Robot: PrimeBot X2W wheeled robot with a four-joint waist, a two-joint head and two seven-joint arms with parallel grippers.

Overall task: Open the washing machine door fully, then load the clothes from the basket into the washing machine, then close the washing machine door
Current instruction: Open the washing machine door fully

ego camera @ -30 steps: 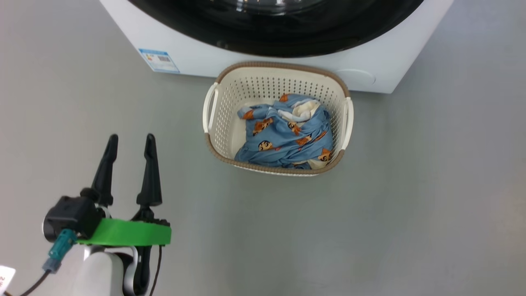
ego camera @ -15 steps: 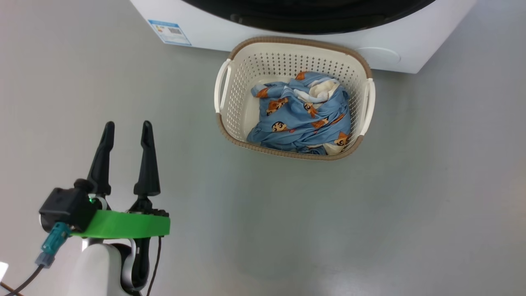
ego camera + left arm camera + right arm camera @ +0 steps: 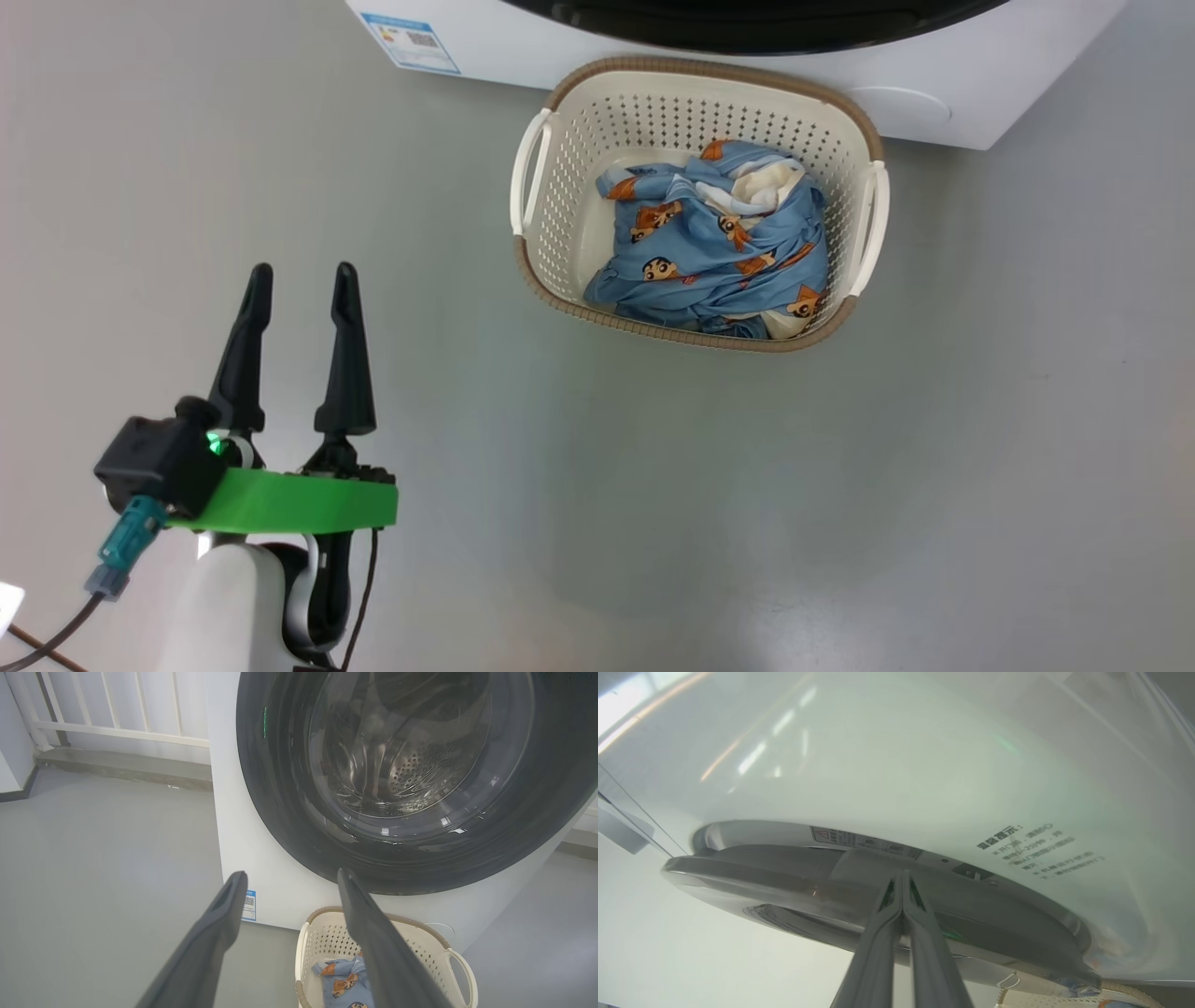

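The washing machine (image 3: 653,56) stands at the top of the head view, with the basket (image 3: 691,70) on the floor right in front of it. The clothes (image 3: 719,252), blue with orange faces, lie bunched inside. My left gripper (image 3: 301,273) hovers open and empty over the floor, left of the basket. Its wrist view looks past the gripper (image 3: 289,875) at the washing machine door (image 3: 280,788), the basket (image 3: 420,938) and the clothes (image 3: 343,980). My right gripper (image 3: 902,875) is shut, its tips at the door's grey edge (image 3: 784,868), which seems slightly off the white front (image 3: 901,765).
Grey floor (image 3: 747,513) spreads around the basket on the left, right and front. A blue label (image 3: 411,42) marks the machine's lower left corner. A white railing (image 3: 117,728) on a low ledge stands behind the machine's left side. A cable hangs from my left wrist (image 3: 359,597).
The head camera has moved, so the basket and machine now sit higher and further right in the picture. My left gripper stays open and empty.
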